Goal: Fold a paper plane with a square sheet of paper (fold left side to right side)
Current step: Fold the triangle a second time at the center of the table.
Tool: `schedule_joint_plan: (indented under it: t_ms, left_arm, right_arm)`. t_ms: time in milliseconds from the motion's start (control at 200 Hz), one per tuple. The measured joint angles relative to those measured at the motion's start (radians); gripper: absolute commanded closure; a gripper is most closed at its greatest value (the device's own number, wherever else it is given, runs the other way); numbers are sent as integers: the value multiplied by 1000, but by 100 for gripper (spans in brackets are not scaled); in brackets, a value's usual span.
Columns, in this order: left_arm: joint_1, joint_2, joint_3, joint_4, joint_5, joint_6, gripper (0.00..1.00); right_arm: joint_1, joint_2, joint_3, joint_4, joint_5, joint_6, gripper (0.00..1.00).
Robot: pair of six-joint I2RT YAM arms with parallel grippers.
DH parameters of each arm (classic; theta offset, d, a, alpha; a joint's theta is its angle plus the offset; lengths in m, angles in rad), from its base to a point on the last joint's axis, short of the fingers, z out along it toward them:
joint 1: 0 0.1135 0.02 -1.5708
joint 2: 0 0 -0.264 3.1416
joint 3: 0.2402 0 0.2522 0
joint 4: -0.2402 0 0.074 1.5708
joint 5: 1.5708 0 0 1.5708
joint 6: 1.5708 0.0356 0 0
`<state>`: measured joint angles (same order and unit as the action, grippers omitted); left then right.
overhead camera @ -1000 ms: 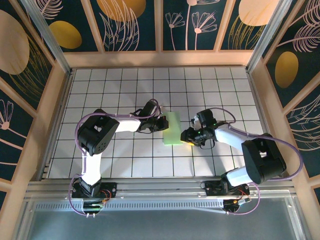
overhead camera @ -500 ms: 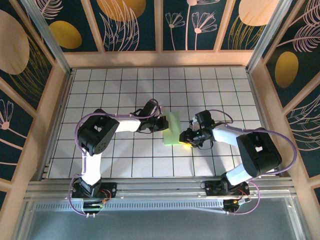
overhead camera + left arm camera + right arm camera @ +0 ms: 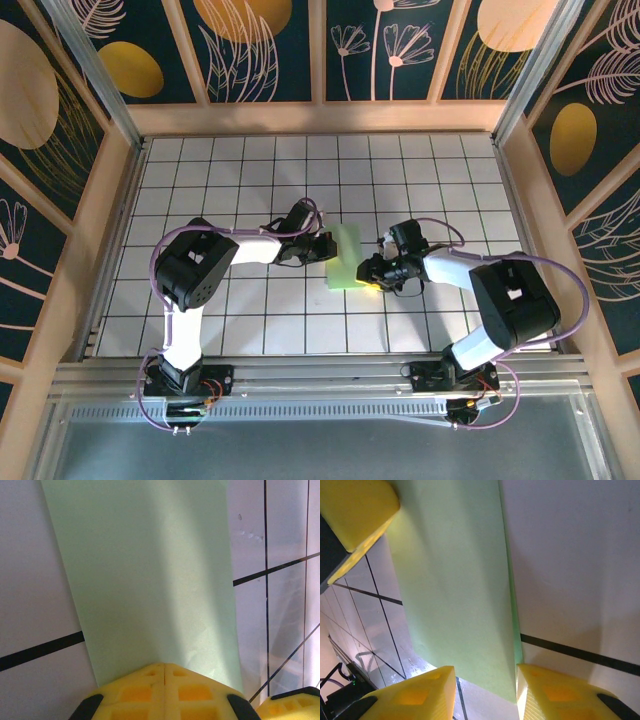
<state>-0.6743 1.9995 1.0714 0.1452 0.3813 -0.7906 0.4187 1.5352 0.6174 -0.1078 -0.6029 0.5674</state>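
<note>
Top external view: the white gridded counter (image 3: 200, 170) carries everything, and both arms reach in toward its middle. Between them lies the sheet of paper (image 3: 346, 255), pale green and already doubled into a narrow strip. Its long axis runs away from the arm bases, leaning slightly. It sits directly between the two grippers and close against both, so neither arm is clearly nearer.

The left gripper (image 3: 325, 247) meets the strip's left long edge about midway. From the left wrist, this gripper (image 3: 164, 667) has its fingers pressed together with no gap, tips at the sheet's edge, and the paper (image 3: 145, 580) stretches ahead of them. It looks like a hold-down; whether any paper is pinched I cannot tell.

The right gripper (image 3: 368, 273) stands at the strip's near right corner. From the right wrist, its fingers (image 3: 415, 692) are apart, and the strip's layered right edge (image 3: 512, 605) runs ahead out of the gap.

The coming move likely turns on that edge lying inside the open gap. Only the left gripper's finger (image 3: 355, 510), far ahead on the opposite edge, could get in the way.
</note>
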Motion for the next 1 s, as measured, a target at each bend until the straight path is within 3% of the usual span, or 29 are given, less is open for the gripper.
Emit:
schedule_joint_plan:
  t_ms: [671,1001]
  left_arm:
    - [0,0,0,0,1,0,100]
    - [0,0,0,1,3,0,100]
  right_arm:
    - [-51,155,117,116,-50,15,66]
    - [-97,270,218,144,-85,2,75]
